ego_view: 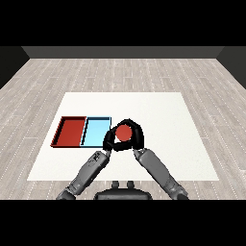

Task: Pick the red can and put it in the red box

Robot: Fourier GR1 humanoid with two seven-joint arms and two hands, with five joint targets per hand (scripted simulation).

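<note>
Can (124,132) red | betw both hands | L hand (110,140) + R hand (138,137) curled round it

Even, bright light on the white table (158,120); no glare; surroundings dimmer.

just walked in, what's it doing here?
Both hands are wrapped around the red can, the left hand and right hand curled round it from either side, just right of the blue tray. The red tray lies farther left, beside the blue one, and nothing shows in it. So the can is in hand but not yet in the red tray. Whether it is lifted off the table can't be told.
</note>
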